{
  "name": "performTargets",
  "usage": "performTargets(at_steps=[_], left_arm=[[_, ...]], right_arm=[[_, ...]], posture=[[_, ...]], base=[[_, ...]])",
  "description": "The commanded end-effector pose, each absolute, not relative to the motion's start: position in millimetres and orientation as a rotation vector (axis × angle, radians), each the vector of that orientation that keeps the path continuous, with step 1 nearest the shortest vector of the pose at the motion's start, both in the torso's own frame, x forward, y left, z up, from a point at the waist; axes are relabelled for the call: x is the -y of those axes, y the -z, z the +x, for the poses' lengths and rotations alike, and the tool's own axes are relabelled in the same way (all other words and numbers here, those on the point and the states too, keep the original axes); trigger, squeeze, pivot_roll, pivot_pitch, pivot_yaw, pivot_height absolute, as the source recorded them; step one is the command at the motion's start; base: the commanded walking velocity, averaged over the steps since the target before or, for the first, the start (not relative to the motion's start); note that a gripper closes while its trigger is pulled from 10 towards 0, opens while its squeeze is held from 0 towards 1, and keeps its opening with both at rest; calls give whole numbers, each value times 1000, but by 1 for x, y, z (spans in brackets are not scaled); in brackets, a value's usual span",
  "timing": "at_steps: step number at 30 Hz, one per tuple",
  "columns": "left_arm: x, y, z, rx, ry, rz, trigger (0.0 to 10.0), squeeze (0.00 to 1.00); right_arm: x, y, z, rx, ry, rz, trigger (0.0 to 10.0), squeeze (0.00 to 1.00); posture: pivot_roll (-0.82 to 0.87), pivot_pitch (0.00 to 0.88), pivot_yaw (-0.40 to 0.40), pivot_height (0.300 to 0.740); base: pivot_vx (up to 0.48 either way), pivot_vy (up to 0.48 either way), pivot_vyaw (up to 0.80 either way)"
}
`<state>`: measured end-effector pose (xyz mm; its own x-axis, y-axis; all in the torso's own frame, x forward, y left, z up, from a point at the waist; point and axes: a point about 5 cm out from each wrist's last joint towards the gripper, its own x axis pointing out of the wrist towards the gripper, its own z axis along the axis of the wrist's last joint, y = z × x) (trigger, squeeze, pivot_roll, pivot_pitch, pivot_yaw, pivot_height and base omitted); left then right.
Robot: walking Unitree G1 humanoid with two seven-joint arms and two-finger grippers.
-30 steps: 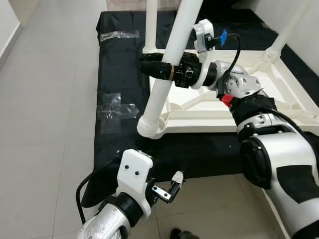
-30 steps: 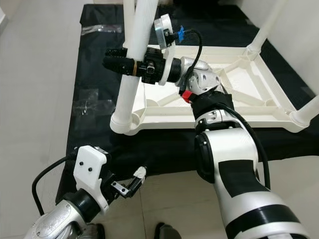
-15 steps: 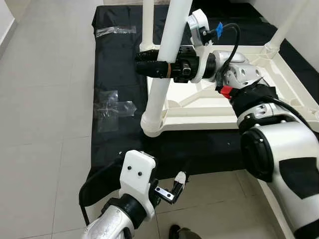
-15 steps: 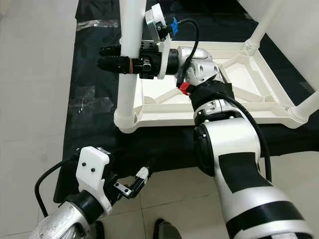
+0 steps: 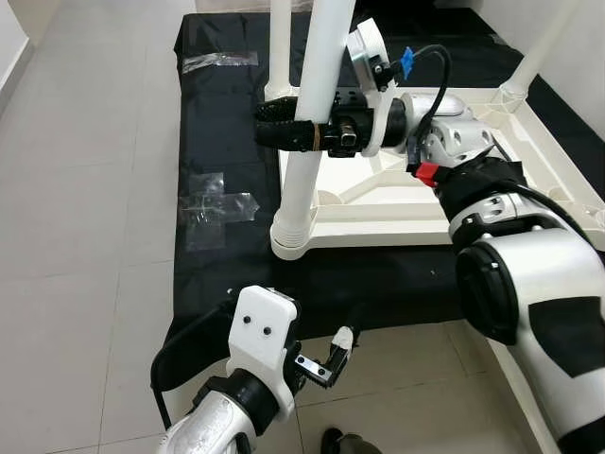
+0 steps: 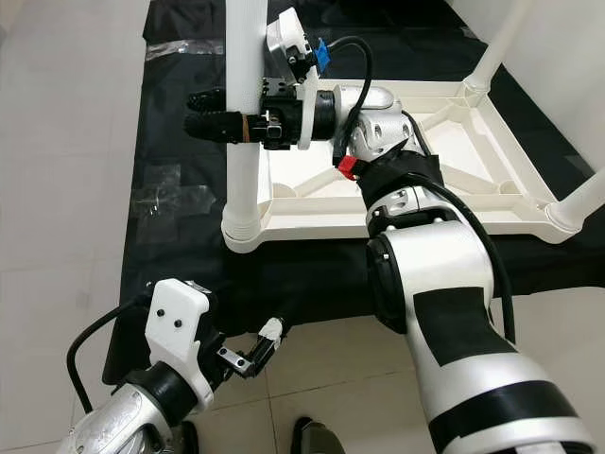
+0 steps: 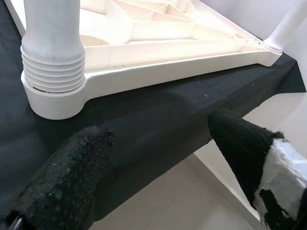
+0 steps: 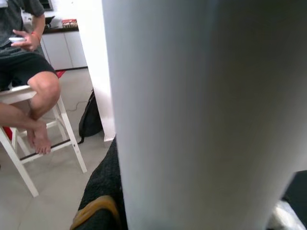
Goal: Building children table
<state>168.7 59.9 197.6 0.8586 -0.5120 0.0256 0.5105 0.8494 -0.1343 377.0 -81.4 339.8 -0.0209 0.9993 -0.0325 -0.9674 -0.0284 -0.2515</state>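
A white plastic table top (image 5: 406, 229) lies upside down on a black cloth (image 5: 227, 123). A white leg (image 5: 307, 161) stands upright in its near-left corner socket (image 7: 55, 103), the threaded end (image 7: 53, 67) showing above the socket. My right gripper (image 5: 269, 132) is shut on this leg at mid height; in the right wrist view the leg (image 8: 201, 115) is very close. My left gripper (image 5: 326, 355) hangs low over the floor at the cloth's front edge, open and holding nothing.
Other legs stand in the back-left (image 5: 280, 47), back-right (image 5: 539, 52) and near-right (image 6: 581, 203) corners. Clear tape patches (image 5: 217, 203) lie on the cloth. Grey tiled floor (image 5: 85, 189) spreads to the left. A person (image 8: 29, 91) sits on a white stool beyond.
The leg in my right gripper has swung from a tilt to upright, and its base sits lower in the corner socket. My left gripper stays where it was, open.
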Motion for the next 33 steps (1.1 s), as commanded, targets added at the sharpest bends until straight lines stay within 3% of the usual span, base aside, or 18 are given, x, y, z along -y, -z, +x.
performTargets(at_steps=[1,8,20,33], left_arm=[[-59,-199,165,-17,544,-136,10000,0],[-58,-200,165,-13,538,-135,10000,0],[-57,-201,169,-7,525,-132,10000,0],[-66,-200,175,3,495,-105,10000,0]], right_arm=[[77,-313,378,48,-1622,-274,10000,0],[74,-307,377,23,-1639,-313,10000,0],[70,-296,384,15,-1508,-288,10000,0],[99,-264,386,-3,-1408,-153,10000,0]], posture=[[135,265,-87,740],[138,279,-88,740],[130,292,-93,740],[126,298,-81,740]], base=[[0,0,0],[0,0,0],[0,0,0],[0,0,0]])
